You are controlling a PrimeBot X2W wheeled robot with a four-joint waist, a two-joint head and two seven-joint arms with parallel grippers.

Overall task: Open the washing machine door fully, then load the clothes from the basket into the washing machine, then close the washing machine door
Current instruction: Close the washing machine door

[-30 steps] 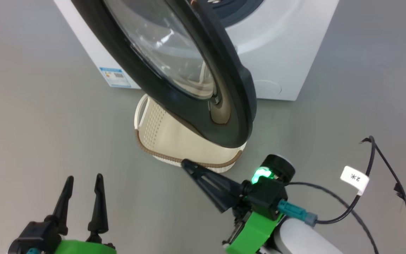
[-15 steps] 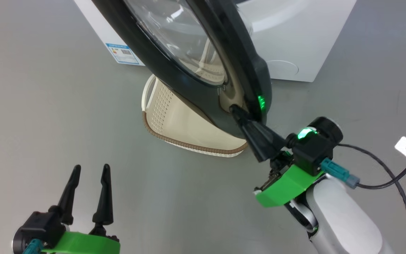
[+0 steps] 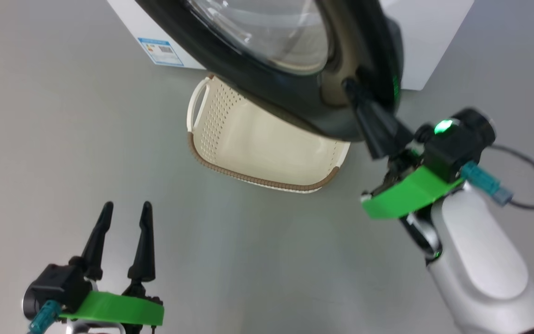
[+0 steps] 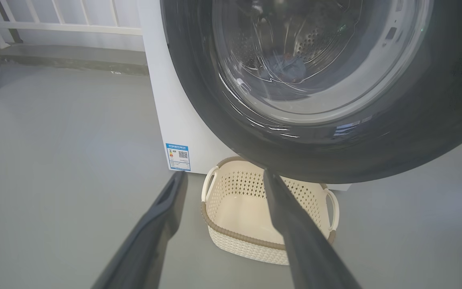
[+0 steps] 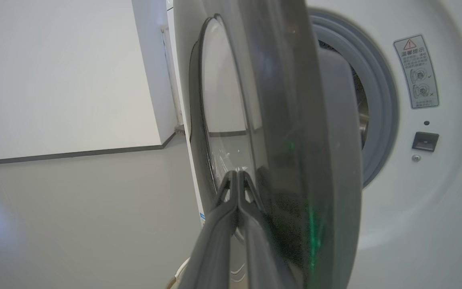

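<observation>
We judge the washing machine door (image 3: 248, 72) to be a stiff, fairly heavy thing that moves only by swinging on its hinge, so it calls for a steady push and not a grip. Its wide black ring (image 4: 415, 136) is glossy and probably slippery. The bulging clear glass (image 3: 267, 28) in the middle is the part we would spare. The best purchase looks to be the ring's free edge, far from the hinge.

Our right claw (image 3: 350, 87) is there, fingers pressed together with nothing between them and the tip against the ring. The door stands swung out from the washing machine (image 3: 434, 41), over the basket (image 3: 267, 148). The basket lies on the floor (image 3: 63, 139) just in front of the machine and looks empty. Through the glass, a bluish heap that may be the clothes (image 4: 285, 68) rests in the drum (image 4: 315, 40). Our left claw (image 3: 127, 208) hangs wide and empty, near us on the left.
</observation>
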